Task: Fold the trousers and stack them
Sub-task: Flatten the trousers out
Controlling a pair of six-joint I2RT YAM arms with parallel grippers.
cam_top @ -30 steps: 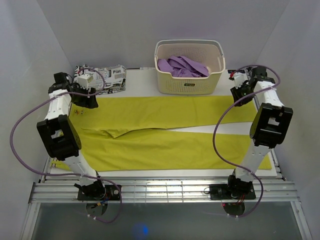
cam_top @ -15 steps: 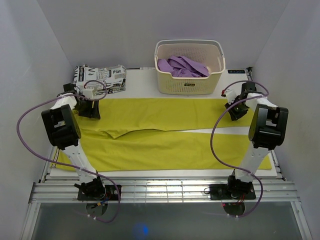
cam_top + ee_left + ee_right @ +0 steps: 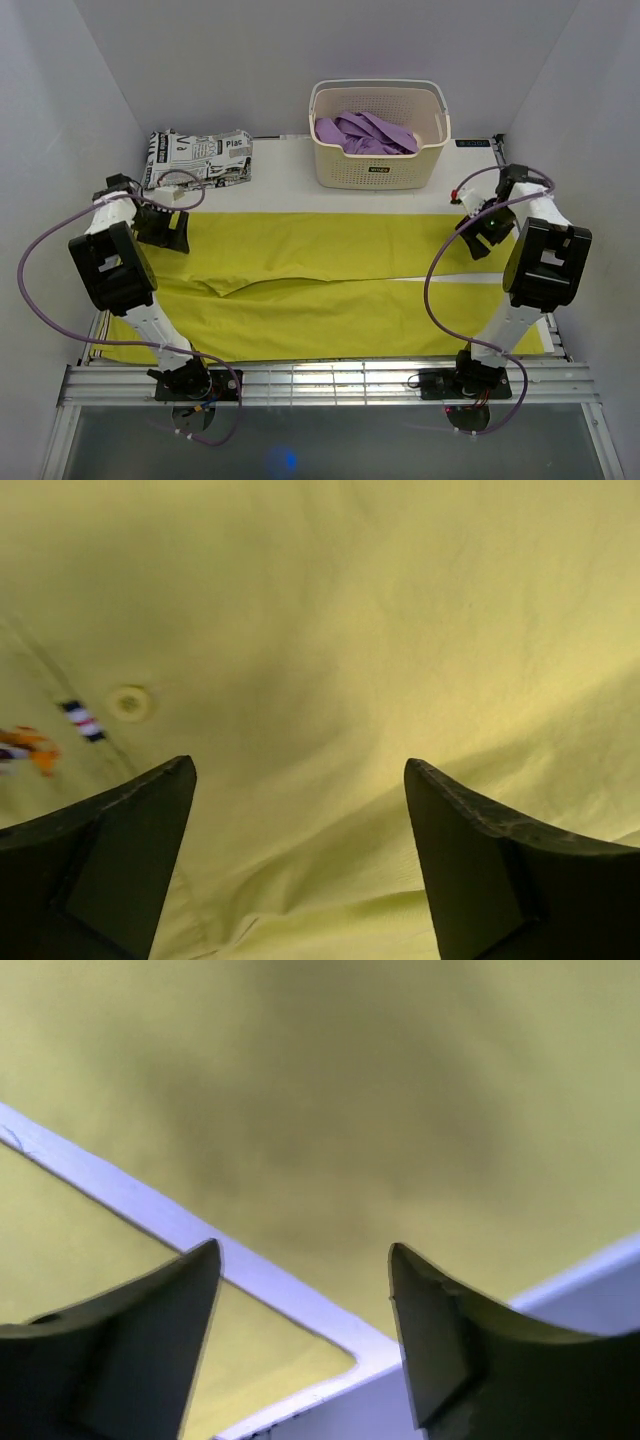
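The yellow trousers point(image 3: 320, 275) lie flat across the table, their two legs running left to right, one behind the other. My left gripper point(image 3: 166, 230) hovers over the waist end at the far left, open, with nothing between its fingers. In the left wrist view the open gripper point(image 3: 298, 770) looks down on yellow cloth with a button point(image 3: 130, 701) and a small striped tag point(image 3: 81, 720). My right gripper point(image 3: 488, 228) is over the far leg's right end, open and empty. The right wrist view shows the open gripper point(image 3: 303, 1250) above the cloth and a white gap point(image 3: 190, 1235) between the legs.
A cream basket point(image 3: 378, 175) holding purple clothes point(image 3: 365, 133) stands at the back centre. A folded black-and-white patterned garment point(image 3: 200, 157) lies at the back left. The walls stand close on both sides. The trousers' near edge reaches the table's front rail point(image 3: 320, 372).
Both grippers came toward the near side, drawing the trousers a little nearer, then the right one opened and let go of the cloth.
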